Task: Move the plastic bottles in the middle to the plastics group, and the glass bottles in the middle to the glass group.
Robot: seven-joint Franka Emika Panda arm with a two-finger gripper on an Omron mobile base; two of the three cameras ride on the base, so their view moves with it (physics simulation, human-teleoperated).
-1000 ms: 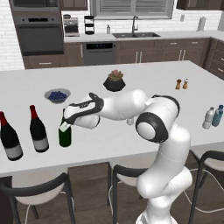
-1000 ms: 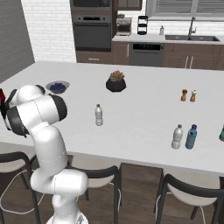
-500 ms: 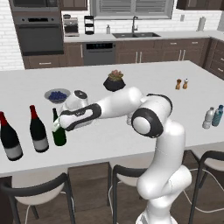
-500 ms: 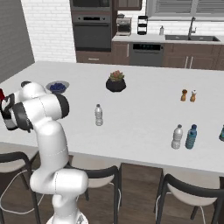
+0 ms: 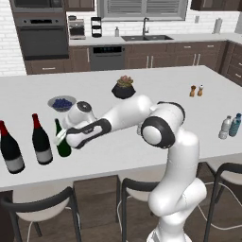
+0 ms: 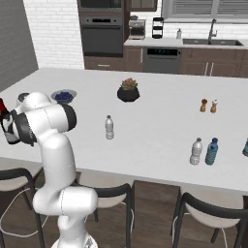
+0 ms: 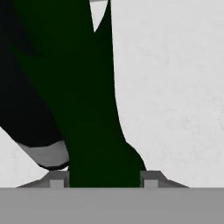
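Currently, step: placing the green glass bottle point(image 5: 62, 142) with the glass group, judged from where it stands.
Gripper: gripper point(image 5: 63, 139) reaches far left over the table point(image 5: 156, 90); in the hand view its fingers point(image 7: 56, 178) sit on either side of the bottle body point(image 7: 83, 109), pinching it.
Bottle: upright, just beside the nearer wine bottle point(image 5: 41, 141); second wine bottle point(image 5: 10, 150) further left. Whether its base touches the table, cannot tell.
Remaining: one clear water bottle point(image 6: 109, 127) alone mid-table; plastics group point(image 6: 204, 151) well apart on the right side.
How to do well: lower straight down, keep bottle vertical, leave a gap to the wine bottle so neither gets knocked; spread fingers only once the base rests flat, then back out away from the neighbour.
Risk: tall slim neck, tips easily if released tilted.
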